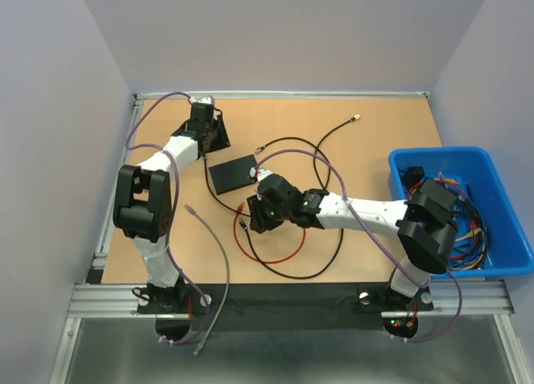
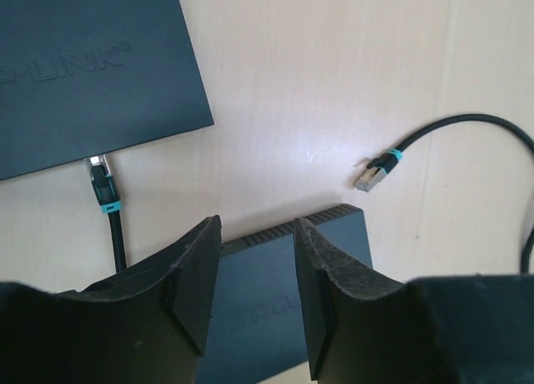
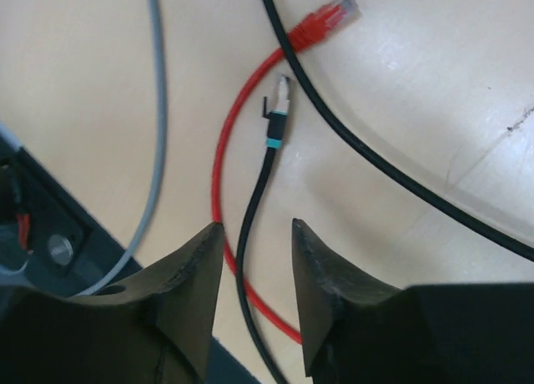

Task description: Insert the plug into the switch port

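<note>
A black switch lies at the upper left of the left wrist view; a black plug with a teal band touches its near edge. It also shows in the top view. A second black switch lies under my open left gripper, which holds nothing. A loose teal-banded plug lies to its right. My right gripper is open and low over the table, with a black cable running between its fingers. That cable's teal-banded plug lies ahead of the fingers, beside a red plug.
A red cable and black cables loop over the table's middle. A grey cable runs off the front edge. A blue bin with several cables stands at the right. My left gripper is toward the back, left of centre, my right gripper at the middle.
</note>
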`<state>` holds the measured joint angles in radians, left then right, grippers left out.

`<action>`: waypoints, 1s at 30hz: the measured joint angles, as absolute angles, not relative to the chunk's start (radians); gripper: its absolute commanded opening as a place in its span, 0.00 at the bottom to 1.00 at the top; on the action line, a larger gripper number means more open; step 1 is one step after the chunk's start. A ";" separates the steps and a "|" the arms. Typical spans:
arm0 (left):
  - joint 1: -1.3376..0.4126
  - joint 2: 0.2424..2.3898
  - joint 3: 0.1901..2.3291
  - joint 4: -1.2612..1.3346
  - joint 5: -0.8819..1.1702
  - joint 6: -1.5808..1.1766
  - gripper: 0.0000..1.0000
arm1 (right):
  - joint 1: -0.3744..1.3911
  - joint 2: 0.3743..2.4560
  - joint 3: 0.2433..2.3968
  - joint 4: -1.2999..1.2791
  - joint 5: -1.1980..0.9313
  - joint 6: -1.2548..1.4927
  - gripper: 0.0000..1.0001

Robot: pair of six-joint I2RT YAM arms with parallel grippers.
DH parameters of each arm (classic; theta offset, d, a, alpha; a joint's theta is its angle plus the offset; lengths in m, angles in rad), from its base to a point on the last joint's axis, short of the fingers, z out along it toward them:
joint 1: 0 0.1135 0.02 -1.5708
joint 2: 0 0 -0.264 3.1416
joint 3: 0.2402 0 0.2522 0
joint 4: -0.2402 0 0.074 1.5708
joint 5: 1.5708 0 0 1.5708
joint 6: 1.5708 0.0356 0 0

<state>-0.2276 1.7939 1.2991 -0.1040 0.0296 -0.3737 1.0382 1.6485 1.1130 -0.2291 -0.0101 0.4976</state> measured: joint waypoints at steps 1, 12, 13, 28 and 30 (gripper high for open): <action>-0.228 1.812 1.303 -0.104 0.031 -0.364 0.50 | 1.041 1.660 1.113 -0.233 0.000 0.499 0.40; -0.228 1.835 1.262 -0.102 0.033 -0.332 0.50 | 1.072 1.844 1.164 -0.234 0.056 0.520 0.39; -0.228 1.835 1.253 -0.101 0.033 -0.332 0.50 | 1.073 1.853 1.170 -0.234 0.057 0.521 0.39; -0.228 1.753 1.214 -0.087 0.041 -0.334 0.50 | 1.075 1.963 1.282 -0.227 0.081 0.530 0.32; -0.228 1.747 1.214 -0.086 0.041 -0.334 0.50 | 1.075 1.964 1.282 -0.226 0.083 0.532 0.28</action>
